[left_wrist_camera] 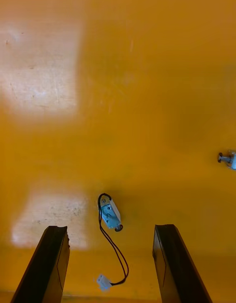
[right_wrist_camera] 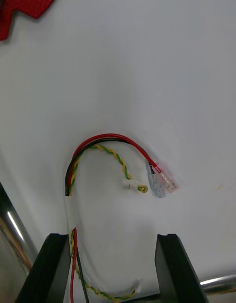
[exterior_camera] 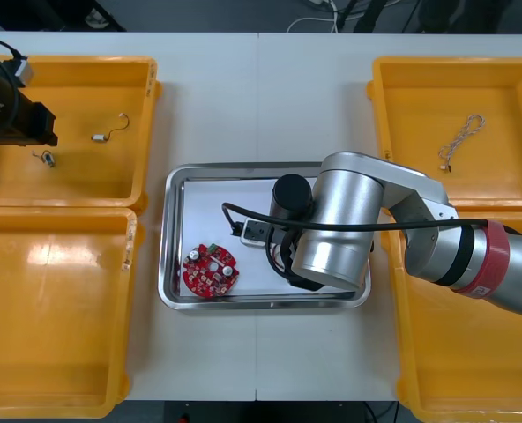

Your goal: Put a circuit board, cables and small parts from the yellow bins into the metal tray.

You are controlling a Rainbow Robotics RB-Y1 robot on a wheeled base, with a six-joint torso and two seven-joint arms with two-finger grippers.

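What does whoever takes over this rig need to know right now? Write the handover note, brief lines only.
Right gripper: open, low over the metal tray, red and yellow cable on the tray floor between its fingers.
Left gripper: open above the far left yellow bin, a small metal part between its fingers, ungripped.
Done: circuit board and that cable are in the tray.
Left: that part, plus the pale twisted cable in the far right yellow bin.
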